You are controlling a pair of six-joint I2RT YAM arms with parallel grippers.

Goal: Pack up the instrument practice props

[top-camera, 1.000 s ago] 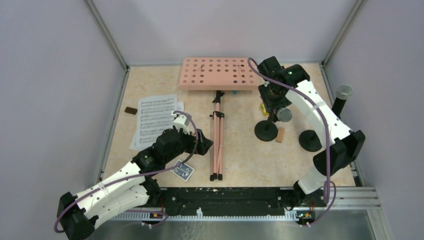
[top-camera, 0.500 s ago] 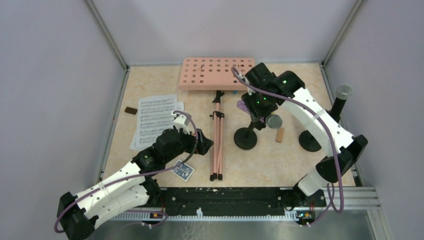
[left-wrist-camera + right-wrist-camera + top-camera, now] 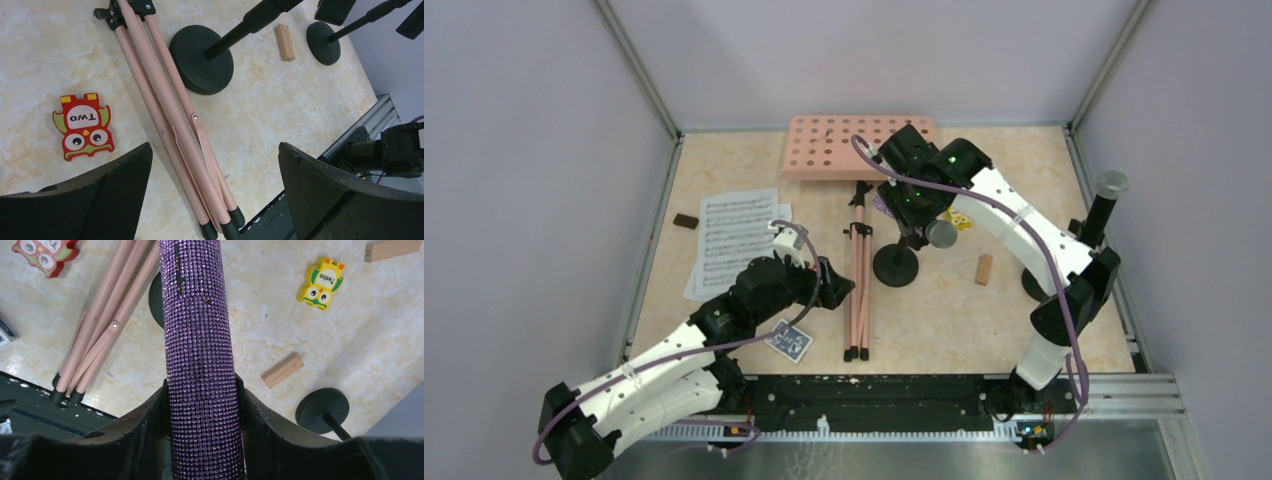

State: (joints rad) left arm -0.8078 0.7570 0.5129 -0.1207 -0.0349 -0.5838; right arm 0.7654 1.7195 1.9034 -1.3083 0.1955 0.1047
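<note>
Your right fingers (image 3: 145, 432) are clamped on both sides of the purple-glitter microphone (image 3: 197, 315). Its shaft is covered in rows of tiny violet studs, and a grey head shows from above. It stands over a black round-based holder (image 3: 896, 266), just beside the salmon-pink tripod legs (image 3: 170, 115) mid-tabletop (image 3: 944, 320). Your left fingers (image 3: 120, 185) are spread wide above those legs, gripping nothing. Readable writing: "Two" on the red owl toy (image 3: 82, 127), "Twelve" on the yellow owl toy (image 3: 325, 282).

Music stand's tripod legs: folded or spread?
Folded. The salmon-pink tripod legs lie flat on the table in one tight bundle, with the black rubber feet together.
</note>
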